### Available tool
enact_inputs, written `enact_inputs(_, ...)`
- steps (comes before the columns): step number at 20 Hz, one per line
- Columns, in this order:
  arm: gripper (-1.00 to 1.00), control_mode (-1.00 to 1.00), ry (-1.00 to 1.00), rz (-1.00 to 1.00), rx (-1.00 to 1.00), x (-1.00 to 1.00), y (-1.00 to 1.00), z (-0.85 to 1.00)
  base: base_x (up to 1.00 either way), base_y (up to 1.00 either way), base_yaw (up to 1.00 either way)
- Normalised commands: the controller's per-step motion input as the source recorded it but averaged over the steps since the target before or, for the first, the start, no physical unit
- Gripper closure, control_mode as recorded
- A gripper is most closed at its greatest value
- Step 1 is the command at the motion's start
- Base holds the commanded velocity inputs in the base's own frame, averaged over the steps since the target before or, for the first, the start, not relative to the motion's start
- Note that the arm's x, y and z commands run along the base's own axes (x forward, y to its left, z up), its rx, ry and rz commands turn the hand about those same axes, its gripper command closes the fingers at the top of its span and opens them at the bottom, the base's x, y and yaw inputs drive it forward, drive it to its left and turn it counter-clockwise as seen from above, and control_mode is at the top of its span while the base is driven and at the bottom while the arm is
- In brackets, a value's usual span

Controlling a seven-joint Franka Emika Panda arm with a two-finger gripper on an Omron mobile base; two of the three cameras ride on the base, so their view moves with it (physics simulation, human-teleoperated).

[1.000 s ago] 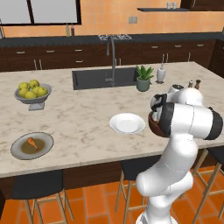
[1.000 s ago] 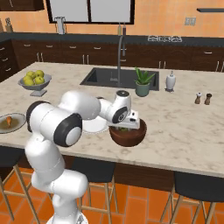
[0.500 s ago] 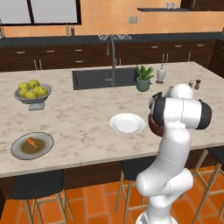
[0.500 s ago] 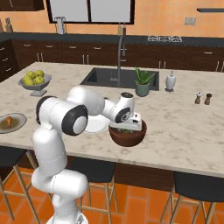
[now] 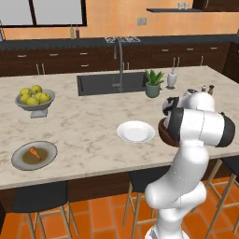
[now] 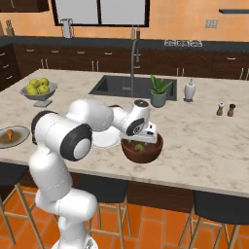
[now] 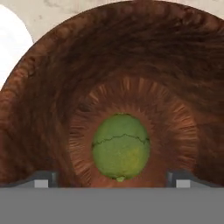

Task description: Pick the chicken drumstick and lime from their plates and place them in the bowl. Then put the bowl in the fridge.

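The reddish-brown bowl [image 6: 154, 151] stands on the counter to the right of the white plate [image 6: 104, 140]. The lime [image 7: 121, 145] lies loose on the bowl's bottom, also seen as the lime [image 6: 139, 147]. My gripper [image 6: 141, 138] hangs just over the bowl's mouth, pointing down. My gripper [image 7: 113, 179] is open, its tips spread wide to either side of the lime and apart from it. The chicken drumstick [image 5: 34, 152] rests on the grey plate [image 5: 19, 163] at the counter's near left. My arm hides most of the bowl [image 5: 161, 131] in the left base view. The fridge is out of view.
A grey footed bowl of yellow-green fruit [image 5: 34, 98] stands at the left. The sink [image 5: 109, 84] with its tap lies behind, with a potted plant [image 5: 153, 83], a soap bottle [image 6: 189, 90] and two shakers [image 6: 225, 109] nearby. Stools [image 6: 219, 209] line the counter's front.
My fingers have spread wide over the bowl, and the lime lies free in it. The arm's elbow has shifted while the hand stayed over the bowl.
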Motion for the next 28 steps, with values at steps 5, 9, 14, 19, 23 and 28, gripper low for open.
enact_inputs(5, -1.0, -1.0, -0.04, 0.0, 0.04, -0.69, 0.68, 0.66, 0.0, 0.0, 0.0)
enact_inputs(9, -1.0, -1.0, 0.01, 0.0, 0.0, -0.72, 0.91, 0.69, 0.0, 0.0, 0.0)
enact_inputs(14, -1.0, -1.0, 0.03, 0.01, 0.0, -0.79, 0.98, 0.76, 0.0, 0.0, 0.0)
enact_inputs(19, -1.0, -1.0, 0.0, 0.05, 0.0, -0.73, 1.0, 0.42, 0.0, 0.0, 0.0)
enact_inputs(23, -1.0, -1.0, 0.0, 0.07, 0.0, -0.43, 1.0, 0.14, 0.0, 0.0, 0.0)
enact_inputs(28, -1.0, -1.0, 0.0, 0.01, 0.0, -0.27, 0.06, 0.03, 0.0, 0.0, 0.0)
